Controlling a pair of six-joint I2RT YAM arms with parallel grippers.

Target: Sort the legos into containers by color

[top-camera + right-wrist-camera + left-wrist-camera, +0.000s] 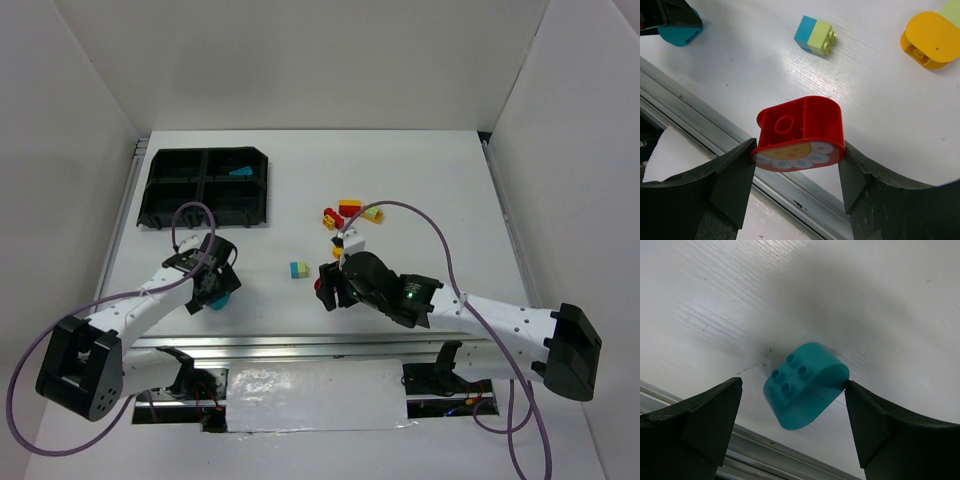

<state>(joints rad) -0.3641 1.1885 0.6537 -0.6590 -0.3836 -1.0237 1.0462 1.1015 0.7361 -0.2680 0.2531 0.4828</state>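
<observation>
1. Your teal brick (pixel 805 385), rounded on top with four studs, lies on the table (pixel 420 180) near its front edge.
2. The left gripper (pixel 794 390) straddles it with its jaws wide.
3. Your red brick (pixel 800 132), rounded, with a flower print on one face, is clamped in the right gripper (pixel 797 150).
4. A teal-and-lime brick (pixel 298 269) lies between the arms, and a pile (pixel 350 208) of red and yellow ones sits farther back.
5. The tray (pixel 180 200), far left, holds a teal piece (pixel 240 172) in its far right compartment.
</observation>
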